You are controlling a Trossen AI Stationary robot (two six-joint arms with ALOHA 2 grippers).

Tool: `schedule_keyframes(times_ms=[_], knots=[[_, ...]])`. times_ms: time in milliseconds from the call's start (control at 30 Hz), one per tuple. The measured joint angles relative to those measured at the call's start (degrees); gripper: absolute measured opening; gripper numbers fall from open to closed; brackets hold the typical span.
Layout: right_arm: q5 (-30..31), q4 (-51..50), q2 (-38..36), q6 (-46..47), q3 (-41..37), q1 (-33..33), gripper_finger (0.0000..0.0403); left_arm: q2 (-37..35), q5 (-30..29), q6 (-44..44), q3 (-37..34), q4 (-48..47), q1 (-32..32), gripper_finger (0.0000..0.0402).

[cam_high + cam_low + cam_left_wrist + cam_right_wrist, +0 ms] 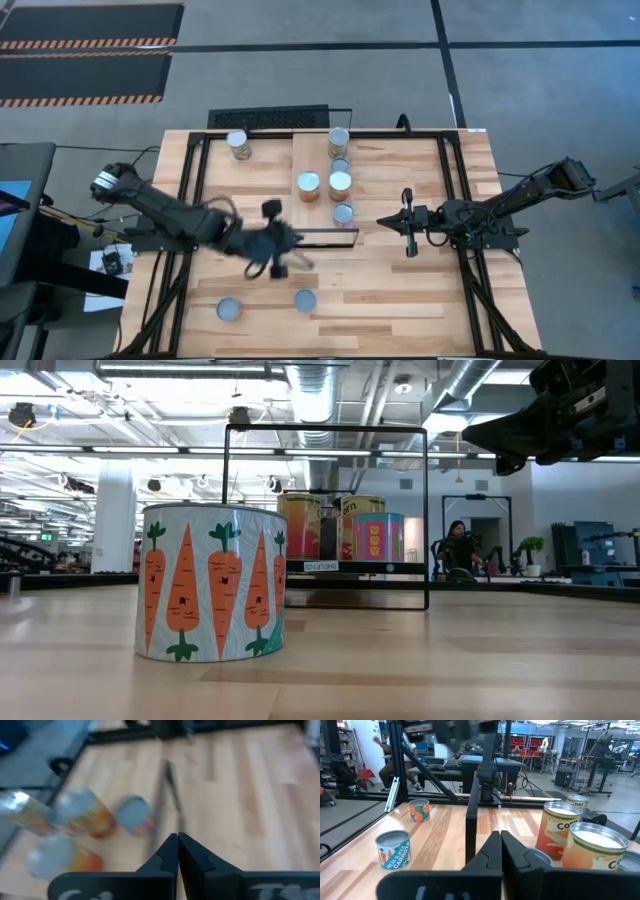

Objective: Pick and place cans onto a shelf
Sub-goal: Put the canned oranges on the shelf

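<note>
Above mid-table, left hand (297,240) shut, empty.

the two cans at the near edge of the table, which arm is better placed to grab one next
Left, probably. The left gripper is shut and empty, close to the silver-topped can and its neighbour. The right gripper, also shut, sits farther off by the shelf.

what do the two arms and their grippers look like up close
Both arms are dark, nearly black, built of slim jointed segments. The left arm has a silver-ringed joint at its base and loose black cables looping near the wrist. The right arm carries dark cables too. The left gripper and right gripper each end in two flat, angular black fingers with stepped, notched tips.
</note>
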Motion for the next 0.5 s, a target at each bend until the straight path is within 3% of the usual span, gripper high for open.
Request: schedule_keyframes(times_ms=[333, 500], knots=[[0.06, -0.10, 0.00, -0.42, 0.00, 0.00, 0.0007, 0.99, 0.15, -35.24, -0.01, -18.20, -16.56, 0.0000], [0.14, -0.13, 0.00, -0.53, 0.00, 0.00, 0.0008, 4.74, 4.84, -51.97, -0.04, -23.01, -22.48, 0.0000]])
